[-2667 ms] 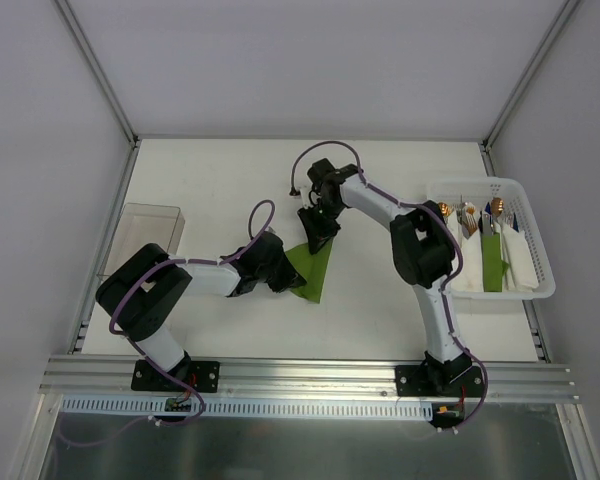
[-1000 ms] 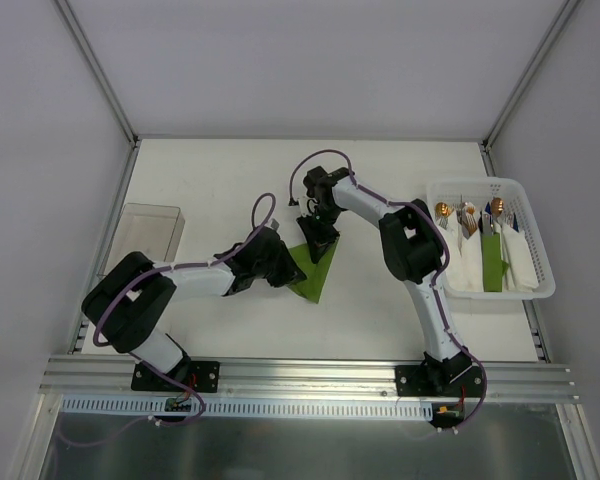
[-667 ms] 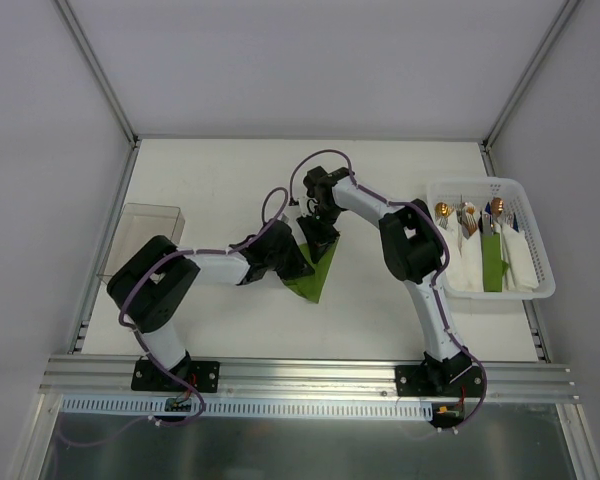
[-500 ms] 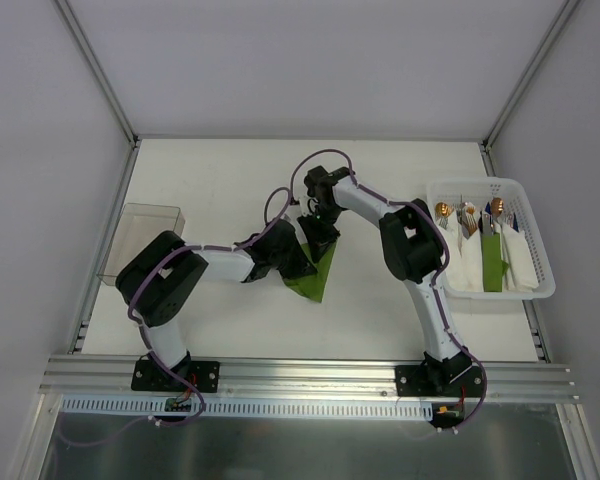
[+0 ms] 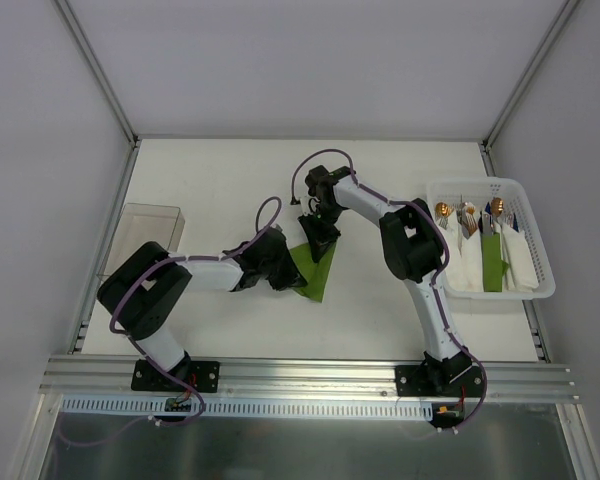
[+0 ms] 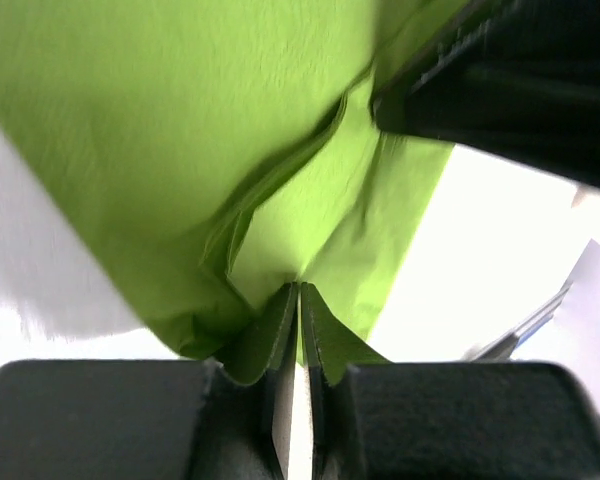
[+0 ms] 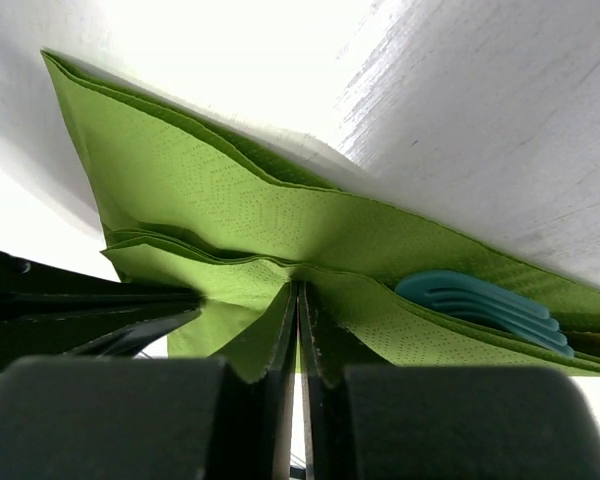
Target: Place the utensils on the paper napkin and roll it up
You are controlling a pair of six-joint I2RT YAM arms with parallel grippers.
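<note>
Nearest you, your left pincer [image 6: 298, 300] is closed flat on a fold of the olive-green square paper napkin [image 5: 317, 270]. Its two fingers are pressed together with only the thin paper between them. The napkin lies folded into a rough triangle near the middle of the white surface [image 5: 210, 170], and its layers are bunched and creased where you grip it.

Just beyond, your right pincer [image 7: 297, 300] is clamped on the napkin's far side in the same way, fingers all but meeting through the paper. The two pincers sit close together on opposite sides of the napkin. In the right wrist view, a teal-looking pronged utensil end [image 7: 480, 300] is tucked between the napkin's layers, just to the right of that grip.

Off to the left stands a clear plastic box [image 5: 145, 235], well apart from the napkin. At the right edge sits a white plastic mesh basket [image 5: 492, 296]. It holds brown-orange-handled cutlery [image 5: 443, 210], white paper sheets [image 5: 467, 265] and a second green strip of napkin [image 5: 493, 262].
</note>
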